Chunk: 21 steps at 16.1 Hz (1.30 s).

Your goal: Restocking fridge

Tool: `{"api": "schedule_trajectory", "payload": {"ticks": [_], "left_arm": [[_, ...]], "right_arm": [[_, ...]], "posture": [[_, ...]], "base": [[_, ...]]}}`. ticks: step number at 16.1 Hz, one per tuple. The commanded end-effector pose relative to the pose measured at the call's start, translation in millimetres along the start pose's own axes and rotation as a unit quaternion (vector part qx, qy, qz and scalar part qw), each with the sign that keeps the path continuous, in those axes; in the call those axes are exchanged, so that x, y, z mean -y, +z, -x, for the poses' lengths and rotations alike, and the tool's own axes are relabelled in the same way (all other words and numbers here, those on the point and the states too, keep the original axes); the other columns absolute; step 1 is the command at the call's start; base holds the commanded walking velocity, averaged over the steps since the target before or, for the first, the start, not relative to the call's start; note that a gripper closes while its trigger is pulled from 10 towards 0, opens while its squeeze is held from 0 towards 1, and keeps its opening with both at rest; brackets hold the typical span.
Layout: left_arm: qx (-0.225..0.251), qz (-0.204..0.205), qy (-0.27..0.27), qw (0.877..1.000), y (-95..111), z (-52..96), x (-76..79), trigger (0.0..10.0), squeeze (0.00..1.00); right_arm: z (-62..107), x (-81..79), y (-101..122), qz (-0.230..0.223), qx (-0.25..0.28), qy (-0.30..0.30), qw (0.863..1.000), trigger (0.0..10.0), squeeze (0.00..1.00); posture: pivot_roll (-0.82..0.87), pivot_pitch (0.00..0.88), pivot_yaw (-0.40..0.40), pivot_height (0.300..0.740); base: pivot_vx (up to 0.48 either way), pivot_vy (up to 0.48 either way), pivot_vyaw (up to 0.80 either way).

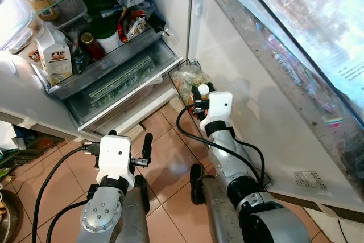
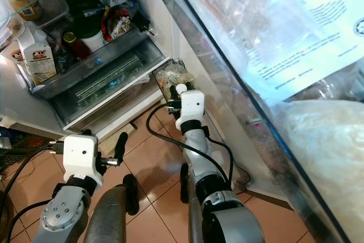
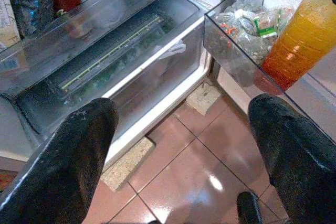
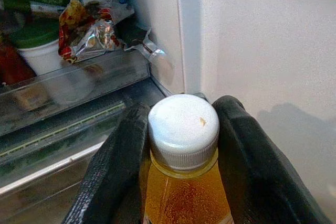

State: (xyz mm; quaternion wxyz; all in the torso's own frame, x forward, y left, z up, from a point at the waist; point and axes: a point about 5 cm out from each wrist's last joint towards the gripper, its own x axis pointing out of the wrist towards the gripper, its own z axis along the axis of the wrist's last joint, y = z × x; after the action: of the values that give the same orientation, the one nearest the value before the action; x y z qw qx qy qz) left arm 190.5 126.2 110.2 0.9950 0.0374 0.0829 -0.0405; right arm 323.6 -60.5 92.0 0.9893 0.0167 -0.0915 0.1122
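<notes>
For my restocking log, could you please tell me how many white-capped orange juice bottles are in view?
1: the orange bottle is clamped at its neck by the right gripper, in the lower door bin. The left gripper is open; others may sit hidden inside the fridge.

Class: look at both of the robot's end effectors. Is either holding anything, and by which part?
The right end effector holds an orange bottle, its fingers clamping the neck just below the white cap. The left end effector is open and holds nothing.

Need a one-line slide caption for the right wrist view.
Right gripper shut on an orange drink bottle with a white cap, held before the open fridge's drawers.
</notes>
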Motion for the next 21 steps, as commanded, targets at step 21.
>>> {"api": "schedule_trajectory", "payload": {"ticks": [21], "left_arm": [[-0.016,-0.008,0.006,1.000,-6,1.3,-1.9,10.0,0.00]], "right_arm": [[20.9,-9.8,-26,0.005,-0.057,-0.033,0.998,10.0,0.28]], "posture": [[0.24,0.430,0.024,0.740]], "base": [[0.000,0.000,0.00]]}}
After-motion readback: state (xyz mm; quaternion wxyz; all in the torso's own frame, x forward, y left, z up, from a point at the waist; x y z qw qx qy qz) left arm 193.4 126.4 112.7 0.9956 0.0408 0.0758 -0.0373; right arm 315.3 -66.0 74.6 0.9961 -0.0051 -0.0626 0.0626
